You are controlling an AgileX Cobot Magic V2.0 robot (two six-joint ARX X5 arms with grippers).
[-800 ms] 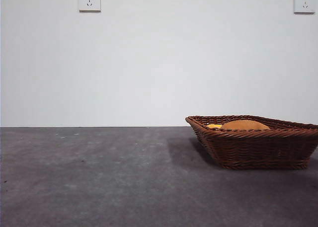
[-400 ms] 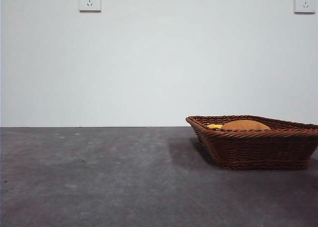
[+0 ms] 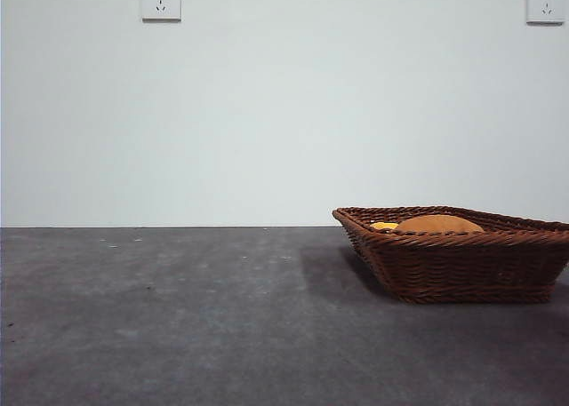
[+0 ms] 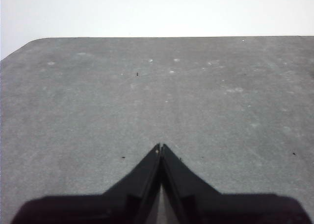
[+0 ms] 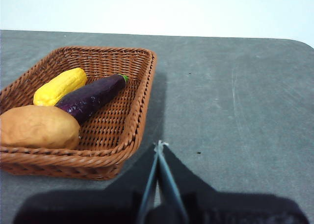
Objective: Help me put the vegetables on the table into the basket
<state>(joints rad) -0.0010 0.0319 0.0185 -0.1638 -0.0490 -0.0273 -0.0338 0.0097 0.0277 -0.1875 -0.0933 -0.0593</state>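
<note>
The potato (image 5: 38,127), corn (image 5: 60,86) and eggplant (image 5: 92,97) all lie inside the basket (image 5: 135,117). Both the left hand (image 4: 161,148) and right hand (image 5: 159,145) are pressed together, empty, above bare desk (image 4: 147,96). Little risk remains, except the right hand nudging the basket nearby.

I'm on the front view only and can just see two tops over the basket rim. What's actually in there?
Observer: Three vegetables lie in the basket: a potato, a yellow corn cob and a purple eggplant between them.
Operator: Anything left out on the table?
Observer: None shows on the table in either wrist view.
Operator: Where are the grippers?
Observer: The right gripper hangs shut beside the basket, outside its rim; the left gripper is shut over bare table.
</note>
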